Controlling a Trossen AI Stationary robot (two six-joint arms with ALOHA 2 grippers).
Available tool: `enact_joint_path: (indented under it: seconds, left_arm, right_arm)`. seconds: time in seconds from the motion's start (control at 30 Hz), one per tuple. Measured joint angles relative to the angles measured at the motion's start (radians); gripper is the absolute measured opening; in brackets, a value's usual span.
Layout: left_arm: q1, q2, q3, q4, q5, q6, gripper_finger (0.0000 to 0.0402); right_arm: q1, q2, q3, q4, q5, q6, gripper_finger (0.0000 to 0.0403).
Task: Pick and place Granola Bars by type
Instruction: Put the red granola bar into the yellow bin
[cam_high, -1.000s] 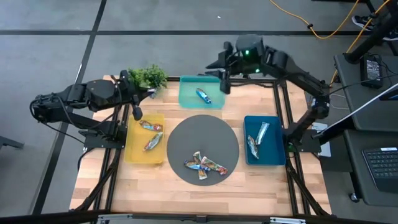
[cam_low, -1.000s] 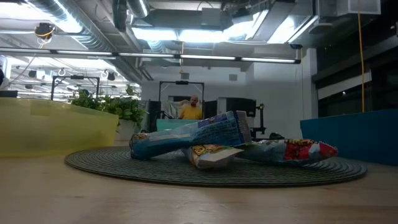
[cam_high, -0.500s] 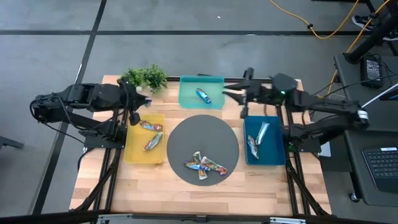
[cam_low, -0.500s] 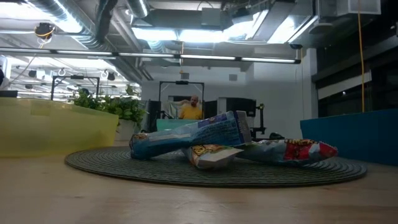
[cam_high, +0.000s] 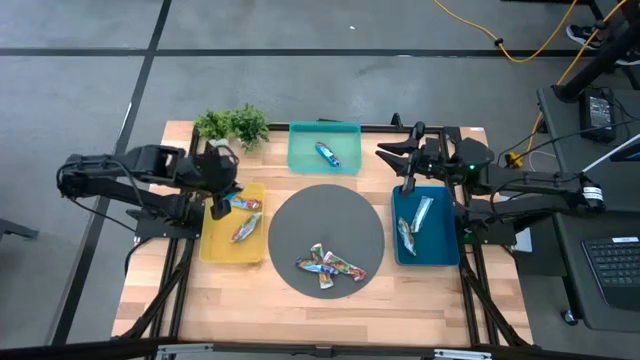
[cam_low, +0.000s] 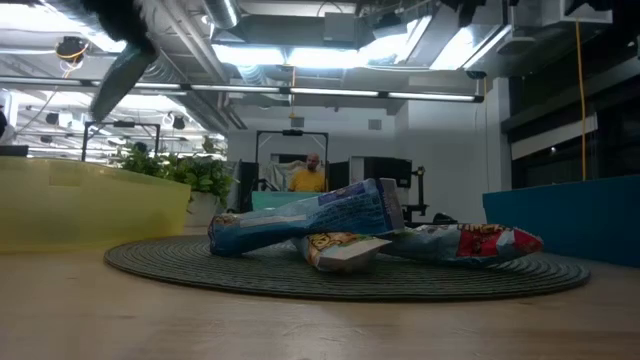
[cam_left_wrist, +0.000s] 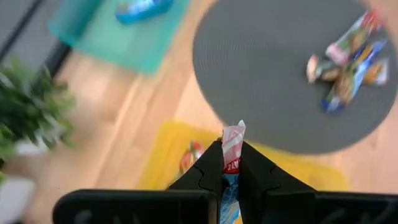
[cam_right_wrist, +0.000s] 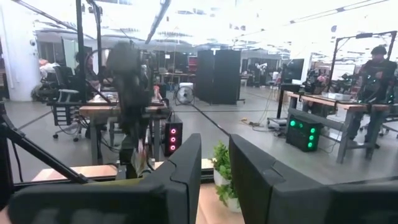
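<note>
My left gripper (cam_high: 218, 190) hangs over the far left corner of the yellow tray (cam_high: 215, 240), shut on a granola bar with a red and white wrapper (cam_left_wrist: 233, 146). Two bars (cam_high: 244, 215) lie in that tray. A blue bar (cam_high: 327, 153) lies in the teal tray (cam_high: 305, 160), and two silvery ones (cam_high: 415, 222) lie in the dark-blue tray (cam_high: 440, 240). Several bars (cam_high: 330, 265) are heaped on the round grey mat (cam_high: 326, 215). My right gripper (cam_high: 405, 170) is at the dark-blue tray's far edge, open by a narrow gap (cam_right_wrist: 215, 168) and holding nothing. My left gripper pinches the granola bar between its two fingers (cam_left_wrist: 208, 168). The bar lies along the fingers, and its red and white end (cam_left_wrist: 234, 134) sticks out past the fingertips. The fingers slant down from the table's left side. The bar is lifted clear above the yellow tray.
A small potted plant (cam_high: 234, 125) stands at the table's far left corner, beside the teal tray. Bare wood (cam_high: 300, 310) runs along the near edge. A person (cam_low: 306, 176) shows in the room far behind the table.
My left gripper has sunk toward the yellow tray and tipped further down. My right gripper has swung from beside the teal tray's far right corner toward the table's right and near side, come down to the dark-blue tray's far edge, and tipped up to about level.
</note>
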Motion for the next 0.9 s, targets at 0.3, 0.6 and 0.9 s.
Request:
enact_joint_path:
  seconds: [0.3, 0.6, 0.9]
  left_arm:
    - [-0.036, -0.001, -0.232, 0.014, -0.165, -0.206, 0.0017]
    - [-0.099, 0.004, -0.382, 0.076, -0.268, -0.386, 0.0017]
    - [-0.106, 0.06, -0.447, 0.156, -0.312, -0.497, 0.0017]
  right_arm:
    - [0.0, 0.001, 0.0, 0.0, -0.028, 0.031, 0.0086]
    - [0.005, 0.001, 0.0, -0.001, -0.056, 0.056, 0.0086]
    - [0.005, 0.001, 0.0, -0.001, -0.055, 0.051, 0.0086]
